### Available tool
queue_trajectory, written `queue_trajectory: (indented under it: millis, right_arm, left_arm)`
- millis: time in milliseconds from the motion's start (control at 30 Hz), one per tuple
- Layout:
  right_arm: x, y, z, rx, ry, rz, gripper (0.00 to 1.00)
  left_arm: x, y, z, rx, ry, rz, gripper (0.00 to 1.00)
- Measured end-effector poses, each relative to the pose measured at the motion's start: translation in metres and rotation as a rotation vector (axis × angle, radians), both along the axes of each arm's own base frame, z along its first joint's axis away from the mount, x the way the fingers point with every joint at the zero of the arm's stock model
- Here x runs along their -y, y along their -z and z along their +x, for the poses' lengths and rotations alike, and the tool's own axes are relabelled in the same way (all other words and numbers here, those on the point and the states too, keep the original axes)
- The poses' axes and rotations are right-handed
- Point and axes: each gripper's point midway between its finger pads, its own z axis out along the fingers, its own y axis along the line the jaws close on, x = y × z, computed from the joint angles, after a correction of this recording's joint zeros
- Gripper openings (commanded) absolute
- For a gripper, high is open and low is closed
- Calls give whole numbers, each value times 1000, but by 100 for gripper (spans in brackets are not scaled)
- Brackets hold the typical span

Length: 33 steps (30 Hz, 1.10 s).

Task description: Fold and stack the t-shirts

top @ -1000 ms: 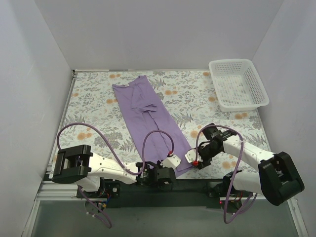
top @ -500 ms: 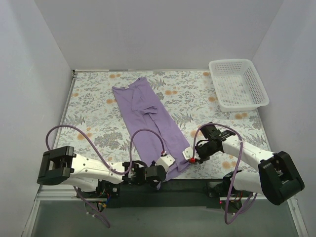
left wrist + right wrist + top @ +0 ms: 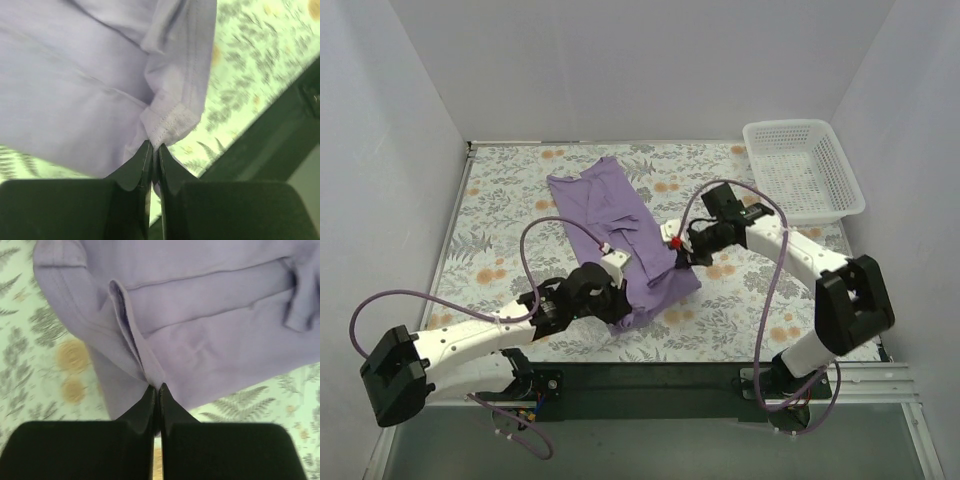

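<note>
The purple t-shirt (image 3: 603, 200) lies on the table (image 3: 510, 205), which is covered with a cloth of leaves and orange flowers. The shirt is folded into a long strip. Its far end sits close to the far edge of the table, a bit left of the middle. From there the strip slants toward the near right. The near end is not flat: both grippers hold it up, and the fabric bunches and hangs below them near the middle of the table.

The left gripper (image 3: 618, 252) is pinching the shirt. In the left wrist view its dark fingers (image 3: 140, 167) are pressed tight together on a stitched edge of the purple fabric. The right gripper (image 3: 670, 248) is just beside it, on the right side of the strip. Its fingers (image 3: 145, 405) are pressed together too, and they nip a thin fold of the shirt.

A white basket (image 3: 790, 125) with lots of little holes stands in the far right corner of the table, well apart from the shirt.
</note>
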Motion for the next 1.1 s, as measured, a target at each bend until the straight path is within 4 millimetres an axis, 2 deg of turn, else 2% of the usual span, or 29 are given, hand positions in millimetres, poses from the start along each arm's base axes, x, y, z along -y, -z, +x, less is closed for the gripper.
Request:
queue_trajectory:
  millis: [167,367,500,667,933,967,1033,1067,1100]
  right_arm:
    - [-37,-9,65,-57,99,4,1]
    - [-67,1,129,-96,209,-17,1]
    - [-82,16,164,-116,273,-33,1]
    - [-92,30,188,-134,331,-49,1]
    - [-100,29,210,-130,394,-42,1]
    - [-100,29,212,-128,402,-43,2]
    - [-99,29,215,-130,424,-49,19]
    - [-99,29,216,-129,436,-52,36]
    - [-98,30,218,-131,457,-58,62]
  left_arm:
    - [-33,-1,63,17,-137,10,0]
    - [-75,4,144,9,-296,6,0]
    - [-91,5,182,9,-340,-6,0]
    - [-103,10,209,1,-359,-21,0]
    - [-112,17,221,-31,-371,-33,0]
    - [-112,16,225,-30,-372,-36,4]
    - [-112,14,235,-29,-376,-38,25]
    - [-113,14,240,-28,-382,-38,31]
    - [-114,12,245,-27,-398,-38,38]
